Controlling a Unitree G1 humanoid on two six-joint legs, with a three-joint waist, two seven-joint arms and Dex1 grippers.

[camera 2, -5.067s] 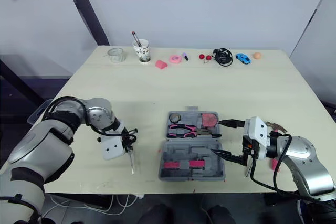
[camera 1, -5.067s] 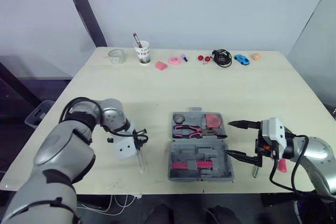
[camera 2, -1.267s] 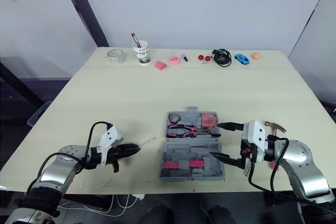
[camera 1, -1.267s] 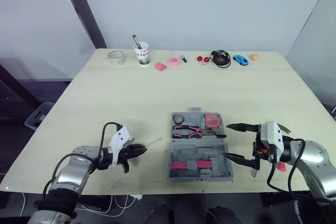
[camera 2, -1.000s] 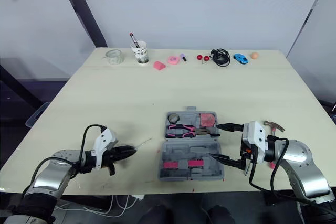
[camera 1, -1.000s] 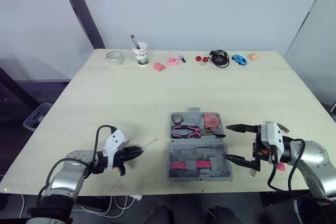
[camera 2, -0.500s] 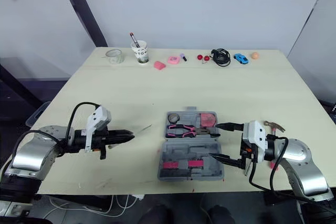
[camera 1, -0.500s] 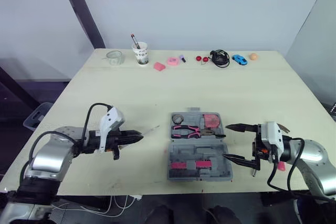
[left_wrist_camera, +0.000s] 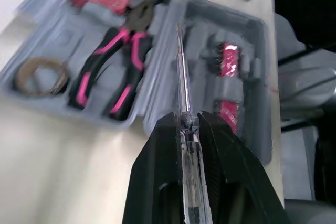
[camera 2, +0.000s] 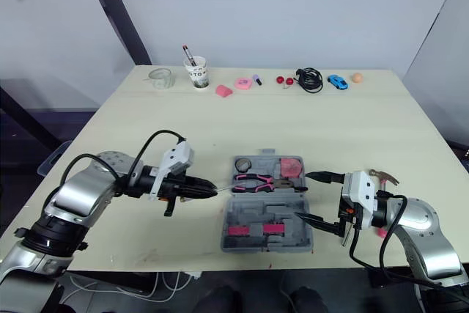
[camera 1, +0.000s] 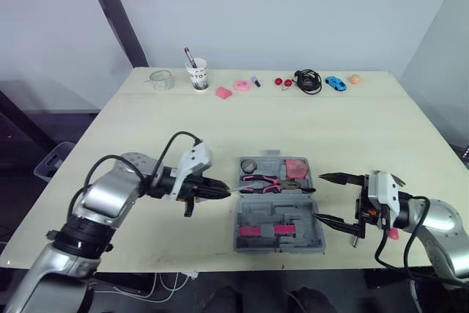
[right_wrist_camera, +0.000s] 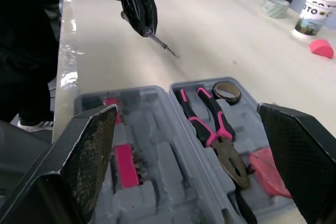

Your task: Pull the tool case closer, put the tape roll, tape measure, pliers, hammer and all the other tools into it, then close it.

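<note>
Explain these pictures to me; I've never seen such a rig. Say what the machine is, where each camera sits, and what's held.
This is a two-armed humanoid robot at a table. The two wide pictures come from a stereo camera on its head, looking down; the two close ones come from cameras on its wrists, looking along each arm's gripper. The left gripper is shut on a clear-handled screwdriver, its tip by the open grey tool case. The right gripper is open at the case's other side, holding nothing. In the case lie pink-handled pliers, a tape roll and a red tape measure. A hammer lies by the right arm. A cup of pens and a blue toy car stand at the far edge.
</note>
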